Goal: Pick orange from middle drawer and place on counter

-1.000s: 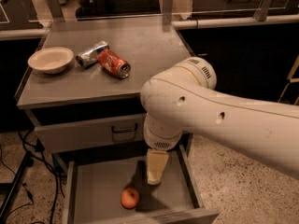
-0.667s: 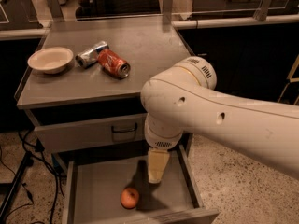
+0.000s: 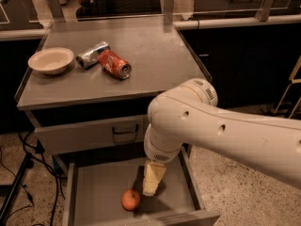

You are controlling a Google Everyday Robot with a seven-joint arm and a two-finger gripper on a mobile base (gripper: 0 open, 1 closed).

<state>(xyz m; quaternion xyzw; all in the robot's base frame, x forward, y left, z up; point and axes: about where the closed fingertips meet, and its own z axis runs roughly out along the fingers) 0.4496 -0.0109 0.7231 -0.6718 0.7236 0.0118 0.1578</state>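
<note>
The gripper (image 3: 151, 186) is held low inside the drawer (image 3: 101, 185); how wide it is set cannot be told. The orange (image 3: 130, 199) is seen on the drawer floor, just beside the gripper, nearer the front.

Matt metal counter (image 3: 155, 55); smooth plastic end effector (image 3: 150, 188) over drawer (image 3: 94, 194).

The orange (image 3: 130, 199), small, round and dull-skinned, is lying just left of the end effector (image 3: 150, 191), which is hanging tip-down inside the drawer (image 3: 96, 192). The drawer, shallow and grey, is standing pulled open beneath the end effector, with the orange resting on its bare floor near the front. The surface (image 3: 155, 55), flat grey metal with a raised rim, is lying above and behind the end effector.
</note>
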